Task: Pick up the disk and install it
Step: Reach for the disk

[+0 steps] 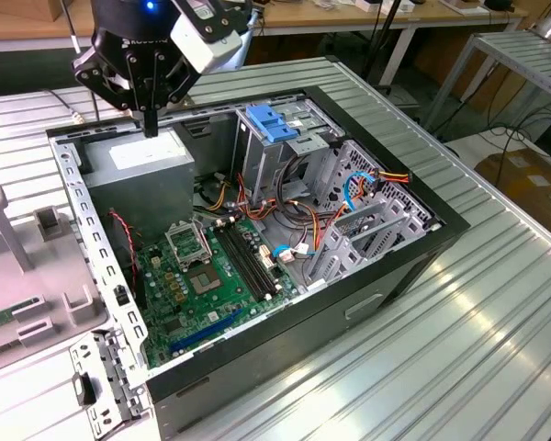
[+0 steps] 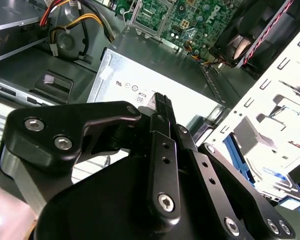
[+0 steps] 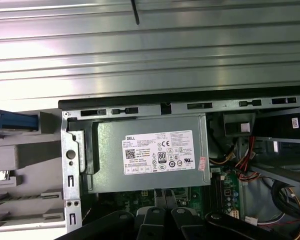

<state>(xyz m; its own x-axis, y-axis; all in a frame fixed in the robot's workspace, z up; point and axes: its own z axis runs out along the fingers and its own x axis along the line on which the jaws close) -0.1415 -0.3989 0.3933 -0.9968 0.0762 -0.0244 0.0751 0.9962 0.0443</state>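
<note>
My gripper [image 1: 151, 124] hangs shut and empty just above the grey power supply [image 1: 142, 158] at the back corner of the open computer case [image 1: 386, 266]. In the second wrist view its black fingers [image 2: 162, 107] are pressed together over the power supply's label. What looks like the disk shows as a bright blue rail edge [image 3: 12, 121] in the grey holder [image 1: 37, 276] beside the case, on the exterior view's left, apart from the gripper. A similar blue-railed piece [image 1: 271, 122] sits at the top of the drive cage inside the case.
The motherboard [image 1: 202, 276] lies on the case floor, with coloured cables [image 1: 349, 197] bundled near the metal drive cage [image 1: 367, 230]. The case's perforated metal frame [image 1: 83, 239] stands between the power supply and the holder. The case rests on a ribbed metal table [image 1: 459, 349].
</note>
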